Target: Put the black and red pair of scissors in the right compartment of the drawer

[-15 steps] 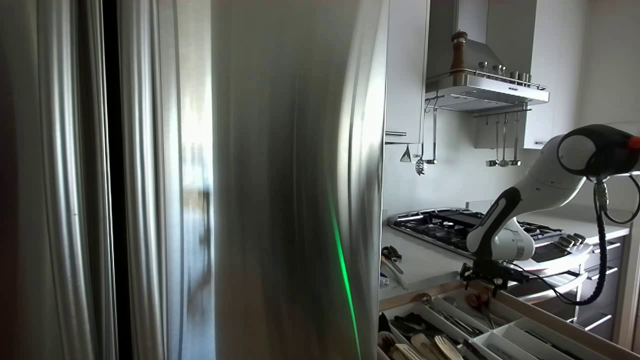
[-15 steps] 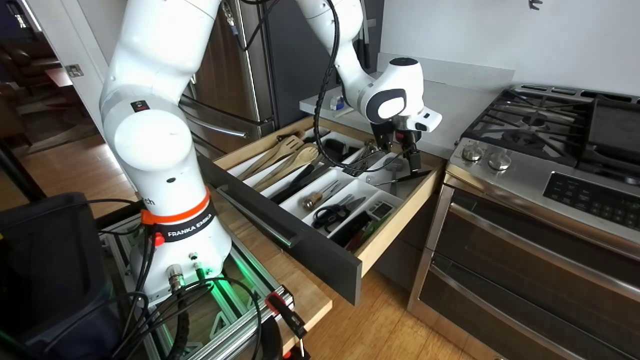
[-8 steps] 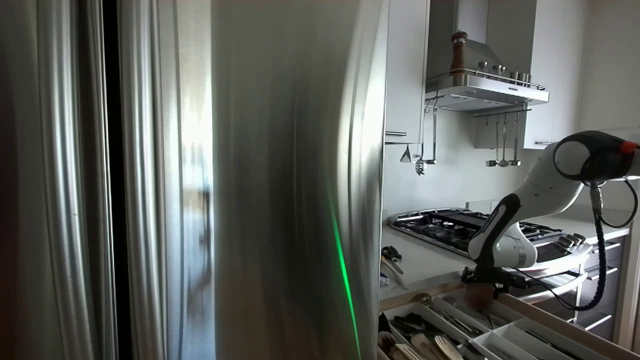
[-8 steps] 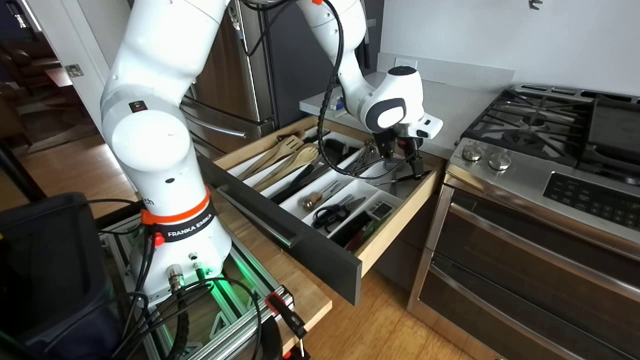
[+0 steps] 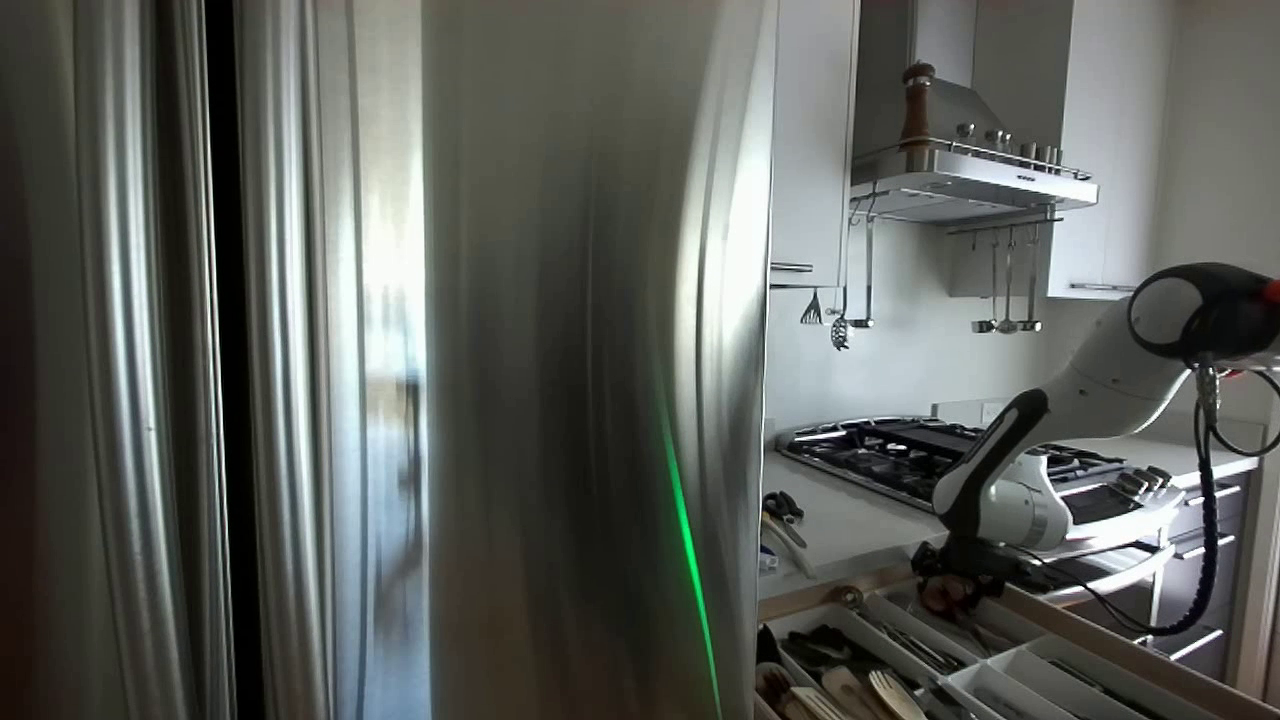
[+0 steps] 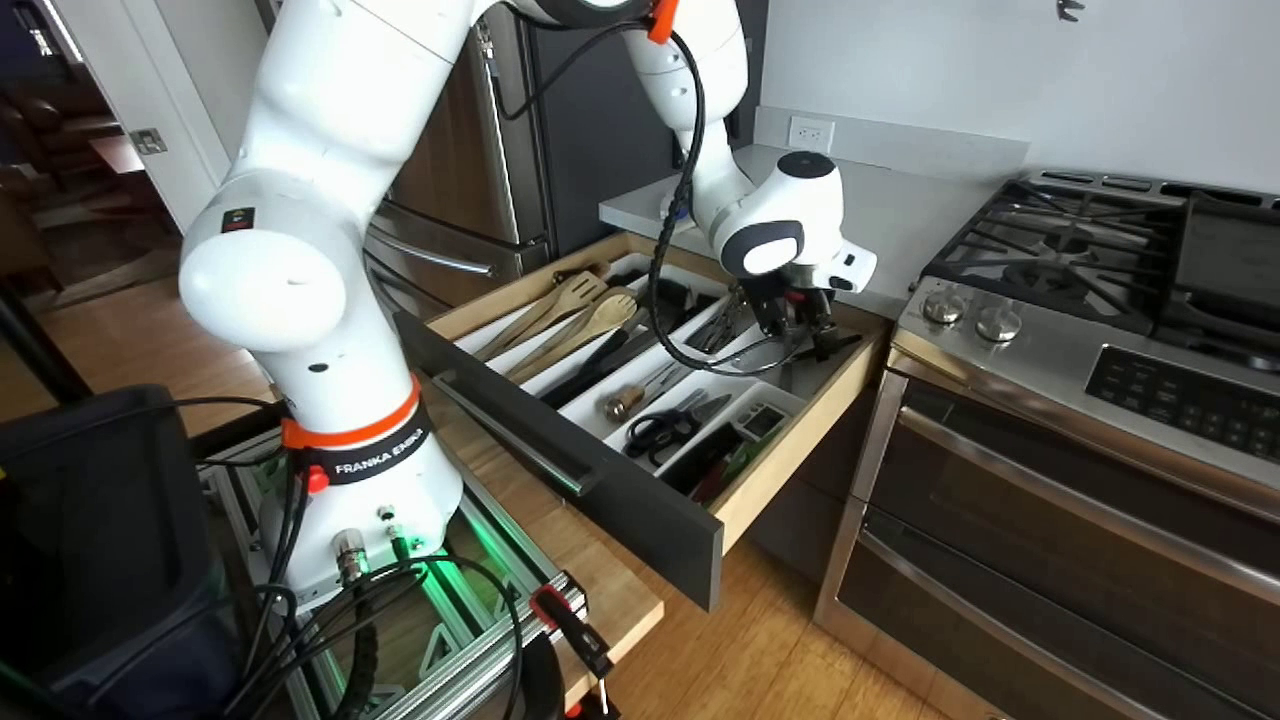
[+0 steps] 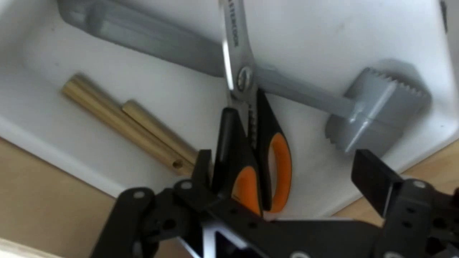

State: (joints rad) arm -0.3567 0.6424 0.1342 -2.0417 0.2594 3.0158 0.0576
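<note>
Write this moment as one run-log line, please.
hand: open | black-and-orange scissors: not gripped, crossing over grey meat mallet | location: white tray compartment

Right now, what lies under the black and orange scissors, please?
A grey mallet crosses beneath the scissors in the white tray; its handle and toothed head show on either side. The stretch under the pivot is covered.

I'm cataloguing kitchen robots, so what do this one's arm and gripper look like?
The glossy white arm has smooth, rounded segments with black trim, an orange band and a black collar lettered FRANKA EMIKA in white. A black ribbed cable runs alongside. The black, angular gripper has two blocky fingers and round grey screw heads.
</note>
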